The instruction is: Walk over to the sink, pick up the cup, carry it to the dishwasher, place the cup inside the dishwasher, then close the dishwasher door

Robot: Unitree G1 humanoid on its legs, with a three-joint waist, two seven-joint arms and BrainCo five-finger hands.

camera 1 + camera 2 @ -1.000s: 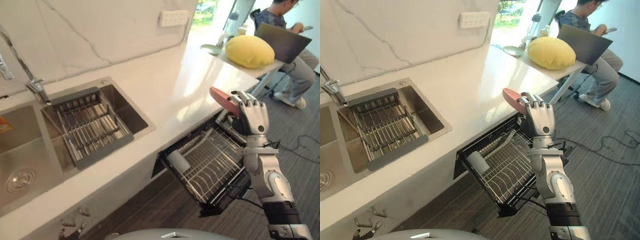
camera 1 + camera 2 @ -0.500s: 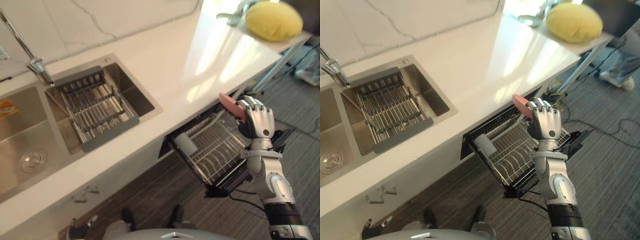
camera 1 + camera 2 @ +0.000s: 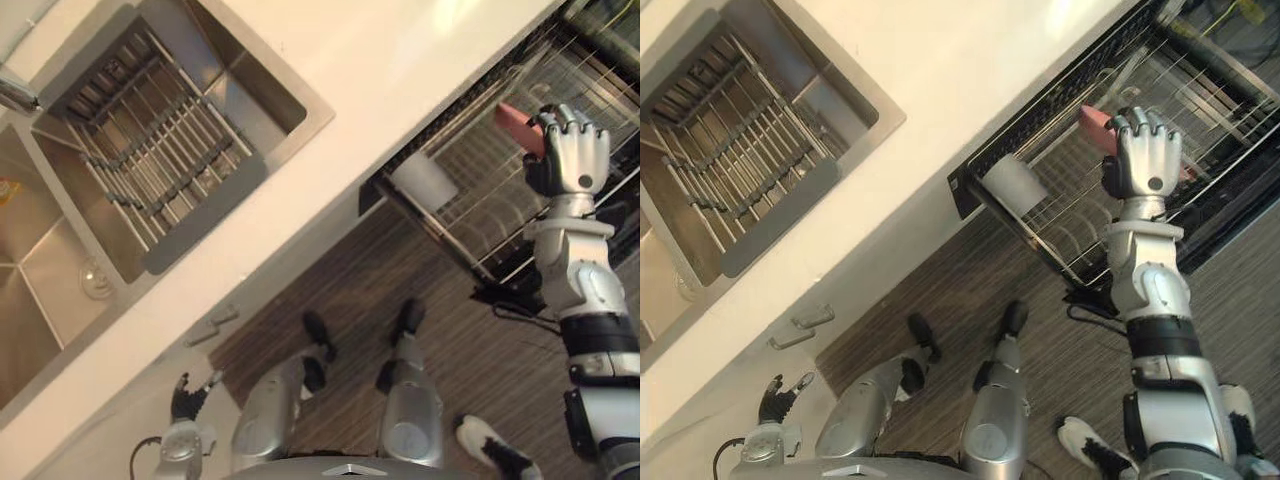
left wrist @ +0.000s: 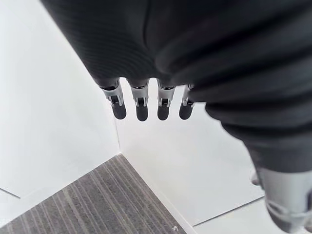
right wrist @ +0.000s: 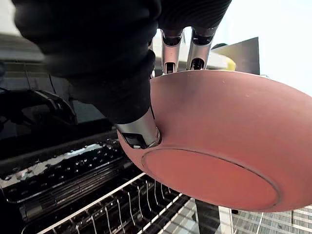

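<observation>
I'm clamping the pink bowl [image 5: 229, 136] by its rim with my right hand [image 3: 573, 158] over the rack [image 3: 475, 205] at 2 o'clock. Guessing it's light, stiff, slippery. My left hand [image 4: 141, 108] is hanging, fingers loose.

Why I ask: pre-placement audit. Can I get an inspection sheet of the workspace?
Surface: white counter with a steel sink; a grey drain rack sits in one basin.
Job's things: pink bowl held over the pulled-out dishwasher rack.
Clutter: white cylinder lying in that rack.
Hands: right hand grips the bowl; left hand hangs low by the cabinet front, fingers relaxed.
Cables: black ones by the left hand and by the right arm.
Surroundings: dark striped floor.
</observation>
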